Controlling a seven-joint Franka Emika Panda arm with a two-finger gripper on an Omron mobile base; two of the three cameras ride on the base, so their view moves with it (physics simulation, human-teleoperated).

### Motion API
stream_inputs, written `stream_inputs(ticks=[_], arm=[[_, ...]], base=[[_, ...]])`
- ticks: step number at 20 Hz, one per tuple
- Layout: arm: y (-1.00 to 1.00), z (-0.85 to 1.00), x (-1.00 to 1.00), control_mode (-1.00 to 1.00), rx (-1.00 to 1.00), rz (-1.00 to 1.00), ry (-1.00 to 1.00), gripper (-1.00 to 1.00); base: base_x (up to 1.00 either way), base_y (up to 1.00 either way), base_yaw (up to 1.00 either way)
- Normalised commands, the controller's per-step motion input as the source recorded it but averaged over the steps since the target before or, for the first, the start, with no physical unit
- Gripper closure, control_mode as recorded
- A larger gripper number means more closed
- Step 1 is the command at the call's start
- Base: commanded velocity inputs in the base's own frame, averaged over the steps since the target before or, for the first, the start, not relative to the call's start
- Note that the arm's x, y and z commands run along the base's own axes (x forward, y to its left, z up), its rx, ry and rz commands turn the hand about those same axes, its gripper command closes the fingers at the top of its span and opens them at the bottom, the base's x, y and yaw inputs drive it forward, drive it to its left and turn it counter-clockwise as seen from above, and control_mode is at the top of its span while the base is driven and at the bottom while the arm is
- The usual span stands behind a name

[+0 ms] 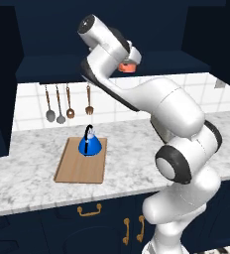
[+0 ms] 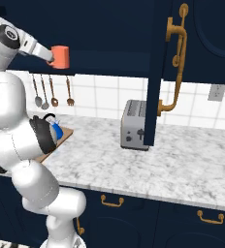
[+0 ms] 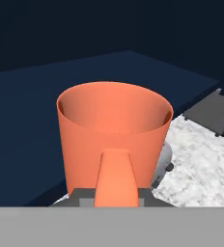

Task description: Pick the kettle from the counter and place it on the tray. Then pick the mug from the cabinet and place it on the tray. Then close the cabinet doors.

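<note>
**Mug in hand, tray next**

Just in front of the dark navy wall cabinet's (image 1: 47, 69) shelf edge, the small orange-red cylindrical mug (image 2: 60, 56) hangs in the air, held by the white arm's fingers (image 2: 50, 57) at its handle side. In the hand view the handle runs straight down between the two dark tips, so they appear closed on it, though the contact itself is hidden.

The small glossy blue kettle (image 1: 89, 144) with its black arched handle already stands on the far half of the flat light-brown wooden tray (image 1: 77, 168), which lies near the left end of the white-grey marbled desk (image 1: 32, 149). To do this step well, I judge the mug should come down level onto the bare near half of the tray, well apart from the kettle.

The right base view shows the silver toaster (image 2: 134, 125) and an open cabinet door (image 2: 155, 72) with its brass handle; the left base view instead shows the whole tray and where free board remains.
</note>
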Motion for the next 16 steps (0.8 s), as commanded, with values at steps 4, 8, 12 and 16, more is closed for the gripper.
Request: stream_inputs(ticks=[4,8,12,16], arm=[[0.08,0.0,-0.91,-1.0,0.03,0.09,0.0,1.0],[0.01,0.0,-0.89,-1.0,0.03,0.23,0.0,1.0],[0.02,-0.03,-0.88,-1.0,0.0,0.28,0.0,1.0],[0.01,-0.25,-0.87,-1.0,0.0,0.3,0.0,1.0]], base=[[0.0,0.0,0.0],[0.0,0.0,0.0],[0.0,0.0,0.0],[0.0,0.0,0.0]])
